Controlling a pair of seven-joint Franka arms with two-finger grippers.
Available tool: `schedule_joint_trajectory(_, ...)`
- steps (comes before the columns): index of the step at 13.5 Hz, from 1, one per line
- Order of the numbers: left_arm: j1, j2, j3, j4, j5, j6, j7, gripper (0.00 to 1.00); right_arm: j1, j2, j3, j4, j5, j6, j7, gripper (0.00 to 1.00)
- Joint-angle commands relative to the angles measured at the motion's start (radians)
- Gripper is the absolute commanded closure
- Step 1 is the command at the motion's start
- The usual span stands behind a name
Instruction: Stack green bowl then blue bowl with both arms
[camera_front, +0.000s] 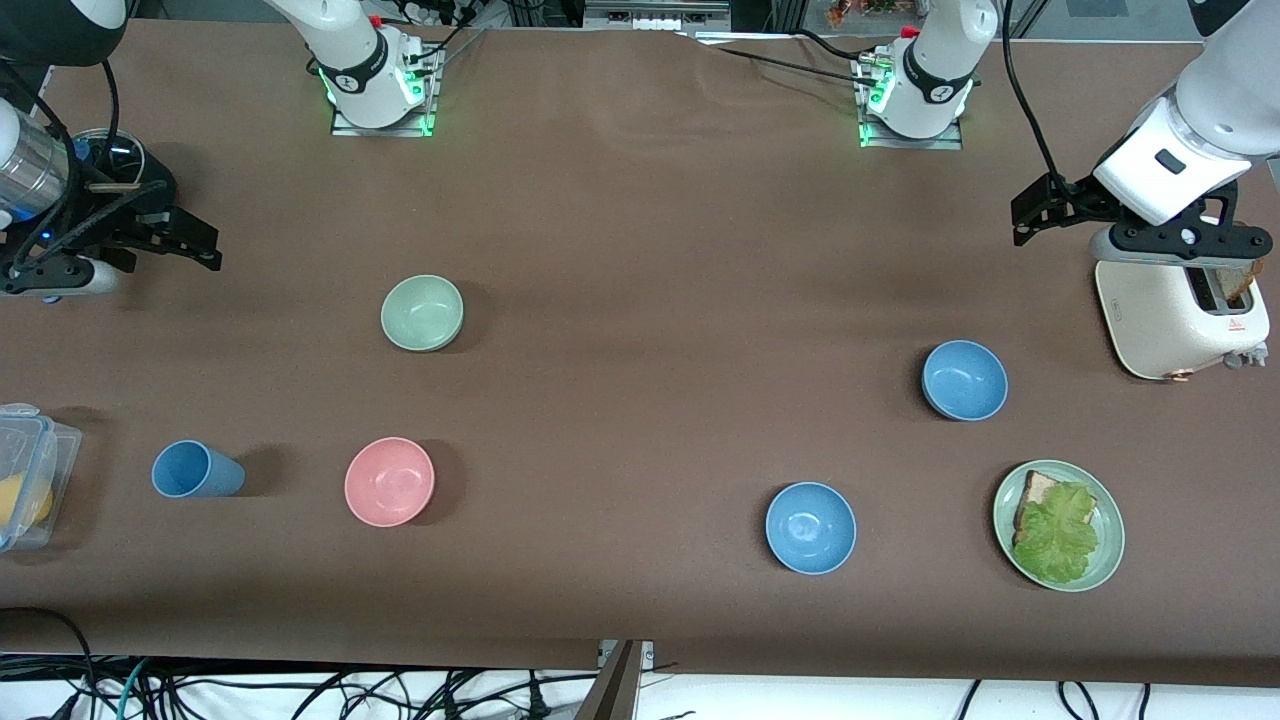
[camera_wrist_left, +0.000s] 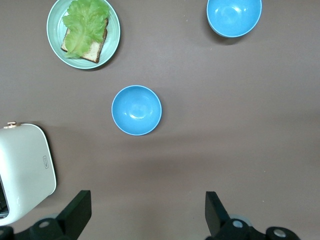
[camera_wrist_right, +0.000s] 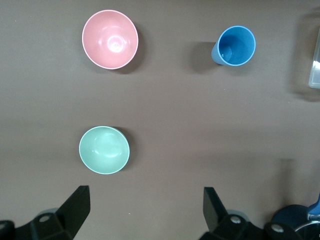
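Note:
The pale green bowl (camera_front: 422, 313) sits upright toward the right arm's end of the table; it also shows in the right wrist view (camera_wrist_right: 104, 150). Two blue bowls stand toward the left arm's end: one (camera_front: 964, 380) (camera_wrist_left: 136, 110) beside the toaster, the other (camera_front: 810, 527) (camera_wrist_left: 234, 17) nearer to the front camera. My right gripper (camera_front: 200, 245) (camera_wrist_right: 146, 210) hangs open and empty over the table's end, apart from the green bowl. My left gripper (camera_front: 1025, 215) (camera_wrist_left: 148, 212) hangs open and empty next to the toaster, apart from both blue bowls.
A pink bowl (camera_front: 389, 481) and a blue cup (camera_front: 195, 470) stand nearer to the front camera than the green bowl. A clear box (camera_front: 25, 485) sits at that table end. A white toaster (camera_front: 1180, 315) and a green plate (camera_front: 1112, 545) with bread and lettuce stand at the left arm's end.

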Motion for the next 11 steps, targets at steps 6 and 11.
schedule_joint_trajectory(6, 0.008, -0.001, -0.006, 0.0, 0.006, 0.008, -0.002, 0.0, -0.003, -0.004, 0.0, 0.003, -0.016, 0.016, -0.012, 0.0)
schedule_joint_trajectory(11, 0.008, -0.001, -0.006, 0.0, 0.006, 0.005, -0.001, 0.0, -0.005, 0.031, 0.001, 0.064, -0.019, 0.012, -0.001, 0.0)
